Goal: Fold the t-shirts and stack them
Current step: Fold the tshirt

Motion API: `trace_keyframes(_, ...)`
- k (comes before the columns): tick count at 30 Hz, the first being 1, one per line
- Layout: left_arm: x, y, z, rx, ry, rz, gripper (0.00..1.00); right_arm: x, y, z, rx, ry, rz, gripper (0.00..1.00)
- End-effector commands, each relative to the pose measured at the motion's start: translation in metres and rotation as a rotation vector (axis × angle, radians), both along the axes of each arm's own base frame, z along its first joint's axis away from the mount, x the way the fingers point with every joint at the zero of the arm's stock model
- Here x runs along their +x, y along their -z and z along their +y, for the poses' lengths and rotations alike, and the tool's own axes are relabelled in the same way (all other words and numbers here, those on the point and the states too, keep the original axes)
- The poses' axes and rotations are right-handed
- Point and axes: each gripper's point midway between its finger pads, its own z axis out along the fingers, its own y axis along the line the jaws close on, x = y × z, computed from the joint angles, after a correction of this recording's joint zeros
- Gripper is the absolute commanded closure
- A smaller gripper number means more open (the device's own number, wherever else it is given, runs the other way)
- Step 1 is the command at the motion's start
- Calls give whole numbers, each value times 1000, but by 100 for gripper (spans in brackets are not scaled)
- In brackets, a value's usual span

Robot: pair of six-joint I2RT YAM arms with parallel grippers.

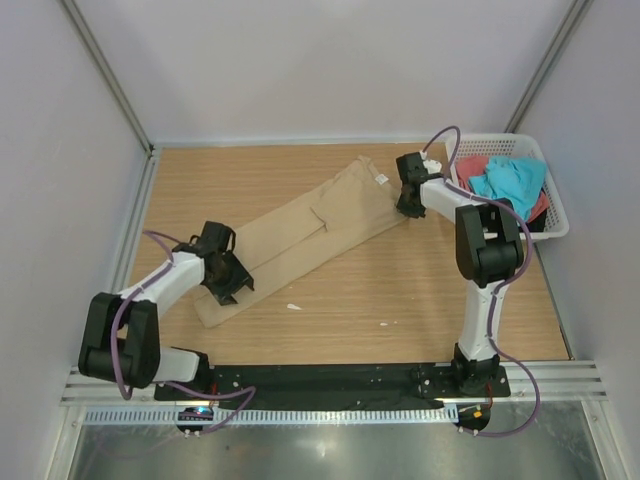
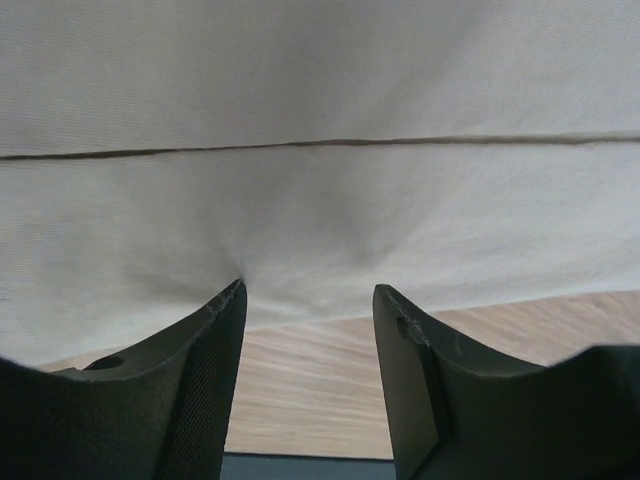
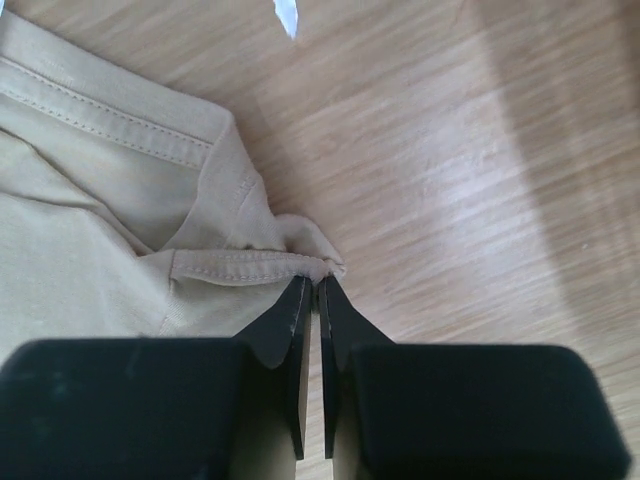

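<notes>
Two robot arms work opposite ends of a pair of tan trousers, which lies in a long, narrow band slanting across the wooden surface [image 1: 420, 300], hem end near the left arm and waist end near the right. The trousers look already folded lengthwise, their white waistband label [image 1: 381, 179] showing at the far end.

The right claw [image 3: 314, 285] is down at the waist-end corner. Its fingers are pinched almost together, and a small bunch of stitched waistband is gathered at their tips, which reads as a grip on the cloth. The left claw [image 2: 310, 295] sits at the hem end with its jaws standing apart, the trousers' edge just at the fingertips and nothing clamped between them.

A turquoise t-shirt [image 1: 515, 180] and a coral-red t-shirt [image 1: 470, 165] wait crumpled in the white basket [image 1: 556, 222] at the right edge, well apart from the fold.

By the look of it, the step in hand is taking hold of both ends for the crosswise fold. The next move probably calls for the left claw to close on the hem. The two ends would then have to be lifted and brought over together, keeping the band flat so that the lengthwise fold does not fall open.
</notes>
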Motion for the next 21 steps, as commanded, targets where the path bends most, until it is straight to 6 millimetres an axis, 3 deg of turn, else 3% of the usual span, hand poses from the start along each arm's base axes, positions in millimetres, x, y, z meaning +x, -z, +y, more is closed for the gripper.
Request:
trace_keyframes(1, -4, -27, -9, -58, 14, -26, 44, 27, -8, -21, -112, -5, -51, 90)
trace_keyframes(3, 11, -54, -13, -81, 42, -113, 43, 42, -15, -26, -116, -19, -72, 91)
trace_keyframes(5, 15, -71, -15, -88, 68, -152, 42, 52, -8, -33, -116, -19, -64, 91)
trace_keyframes(7, 25, -90, -18, -96, 103, -219, 40, 71, -17, -35, -109, -38, -94, 91)
trace_keyframes(8, 28, -96, -20, -108, 116, -241, 40, 75, -6, -37, -115, -50, -75, 91)
trace_keyframes(9, 31, -99, -23, -119, 132, -256, 39, 89, -18, -42, -117, -46, -108, 90)
trace_keyframes(11, 38, -106, -27, -129, 161, -280, 39, 96, -8, -47, -132, -65, -80, 88)
trace_keyframes(12, 42, -108, -30, -137, 179, -287, 39, 109, -21, -52, -134, -58, -111, 84)
trace_keyframes(16, 60, -109, -35, -133, 263, -283, 38, 109, -43, -47, -113, -80, -100, 72)
trace_keyframes(17, 71, -117, -33, -118, 288, -307, 38, 107, -51, -42, -75, -79, -115, 69)
trace_keyframes(18, 78, -117, -27, -111, 273, -303, 38, 101, -65, -39, -55, -79, -129, 64)
trace_keyframes(20, 93, -108, -19, -92, 276, -278, 38, 84, -71, -34, -18, -42, -111, 58)
trace_keyframes(21, 99, -102, -10, -62, 262, -255, 38, 77, -90, -30, 1, -36, -133, 56)
